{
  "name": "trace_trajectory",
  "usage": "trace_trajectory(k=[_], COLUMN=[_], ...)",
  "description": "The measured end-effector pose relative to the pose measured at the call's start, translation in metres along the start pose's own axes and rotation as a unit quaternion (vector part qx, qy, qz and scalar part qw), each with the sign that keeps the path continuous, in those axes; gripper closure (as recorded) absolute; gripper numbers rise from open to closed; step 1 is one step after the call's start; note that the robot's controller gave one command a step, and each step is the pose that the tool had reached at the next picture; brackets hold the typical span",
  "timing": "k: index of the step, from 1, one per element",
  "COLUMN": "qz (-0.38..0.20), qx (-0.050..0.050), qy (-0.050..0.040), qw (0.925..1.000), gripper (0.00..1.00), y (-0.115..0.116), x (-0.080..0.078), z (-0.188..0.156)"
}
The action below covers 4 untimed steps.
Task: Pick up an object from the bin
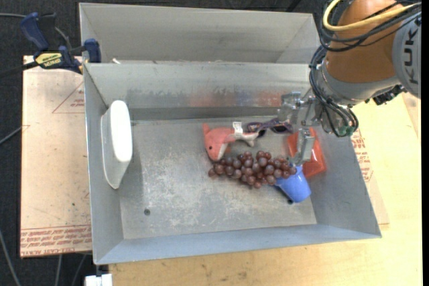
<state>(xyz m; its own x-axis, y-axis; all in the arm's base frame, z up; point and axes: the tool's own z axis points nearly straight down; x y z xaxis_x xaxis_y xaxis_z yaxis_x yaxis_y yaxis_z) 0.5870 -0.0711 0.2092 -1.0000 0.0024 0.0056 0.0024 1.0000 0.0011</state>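
Observation:
My gripper point(301, 155) reaches down at the right side of the bin, over the edge of a flat orange-red piece point(315, 159) lying against the right wall. Just below it a blue cup point(295, 188) lies on its side. A bunch of dark red plastic grapes point(249, 169) stretches left from the gripper's tip. Behind the grapes are a salmon-pink toy point(217, 141), a small white piece point(238, 131) and a dark purple strip point(265, 124) running toward the gripper. Nothing shows held in it.
A long white oval object point(119, 141) leans against the bin's left wall, far from the gripper. The arm with its orange cover and cables hangs over the bin's upper right corner. Bare floor lies between the white object and the grapes.

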Motion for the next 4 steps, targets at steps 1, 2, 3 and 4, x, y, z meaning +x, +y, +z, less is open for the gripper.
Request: trace_trajectory(k=[1,2,3,4], qz=[-0.001,-0.025,0.014,-0.080], qx=[0.000,0.001,0.000,0.001], qy=[-0.0035,-0.0073,-0.0038,-0.0087], qw=[1.0000,0.9996,0.9999,0.9968], gripper=[0.00,0.00,0.00,1.00], y=[0.000,-0.004,0.005,-0.008], x=[-0.001,-0.007,0.040,0.079], z=[-0.005,0.035,0.071,0.095])
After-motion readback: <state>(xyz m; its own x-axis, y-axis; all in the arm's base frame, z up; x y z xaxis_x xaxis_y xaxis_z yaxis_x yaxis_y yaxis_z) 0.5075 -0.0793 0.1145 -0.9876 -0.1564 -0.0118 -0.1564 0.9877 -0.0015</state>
